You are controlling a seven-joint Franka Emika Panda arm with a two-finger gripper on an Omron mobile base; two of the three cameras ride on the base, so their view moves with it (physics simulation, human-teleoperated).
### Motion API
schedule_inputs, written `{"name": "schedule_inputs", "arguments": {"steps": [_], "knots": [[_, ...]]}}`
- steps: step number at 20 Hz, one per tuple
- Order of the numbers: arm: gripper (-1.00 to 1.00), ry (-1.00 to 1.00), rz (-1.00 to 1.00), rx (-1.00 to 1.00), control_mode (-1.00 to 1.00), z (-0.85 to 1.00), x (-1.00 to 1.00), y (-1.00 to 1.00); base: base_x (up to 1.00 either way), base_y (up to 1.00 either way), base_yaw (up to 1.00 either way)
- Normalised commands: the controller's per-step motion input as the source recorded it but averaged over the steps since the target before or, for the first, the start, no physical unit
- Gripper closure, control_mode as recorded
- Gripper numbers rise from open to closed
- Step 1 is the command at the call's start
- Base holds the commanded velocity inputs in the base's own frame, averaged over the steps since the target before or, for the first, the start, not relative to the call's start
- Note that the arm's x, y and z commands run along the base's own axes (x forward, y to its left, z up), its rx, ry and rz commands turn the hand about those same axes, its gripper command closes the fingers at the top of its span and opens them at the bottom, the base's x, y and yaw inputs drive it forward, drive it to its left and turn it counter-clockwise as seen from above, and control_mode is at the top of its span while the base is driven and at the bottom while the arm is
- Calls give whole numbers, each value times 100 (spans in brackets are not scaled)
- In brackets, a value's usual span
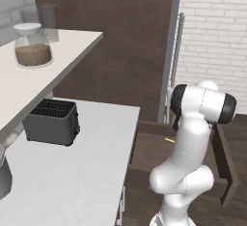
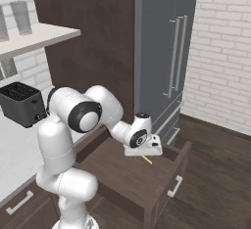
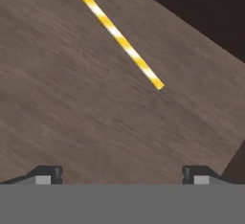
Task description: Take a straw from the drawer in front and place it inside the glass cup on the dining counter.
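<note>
On your left sits the black toaster (image 1: 52, 121) on the white worktop (image 1: 72, 172), with a lidded jar (image 1: 32, 45) on the shelf above; right of the worktop the drawer (image 2: 128, 174) stands pulled out, and the gripper (image 3: 119, 176) hangs low over its wooden floor. You can see in the hand view that its jaws are spread wide with nothing between them. The straw (image 3: 116, 35), striped yellow and white, lies flat on the drawer floor just ahead of the fingertips (image 3: 48, 175), untouched.

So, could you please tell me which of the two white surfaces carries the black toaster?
The lower worktop beside the open drawer; the higher one holds a lidded jar.
</note>
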Motion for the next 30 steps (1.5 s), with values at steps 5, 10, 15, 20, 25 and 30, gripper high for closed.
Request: {"name": "schedule_inputs", "arguments": {"steps": [5,10,15,20,25,30], "knots": [[-100,0,16,1,-100,-29,24,-13,0,0,0],[-100,0,13,2,-100,-23,16,-9,0,0,0],[-100,0,11,2,-100,-27,27,0,0,0,0],[-100,0,8,1,-100,-19,48,0,0,0,0],[-100,0,2,0,-100,-27,38,-2,0,0,0],[-100,0,0,0,-100,-37,19,-12,0,0,0]]}}
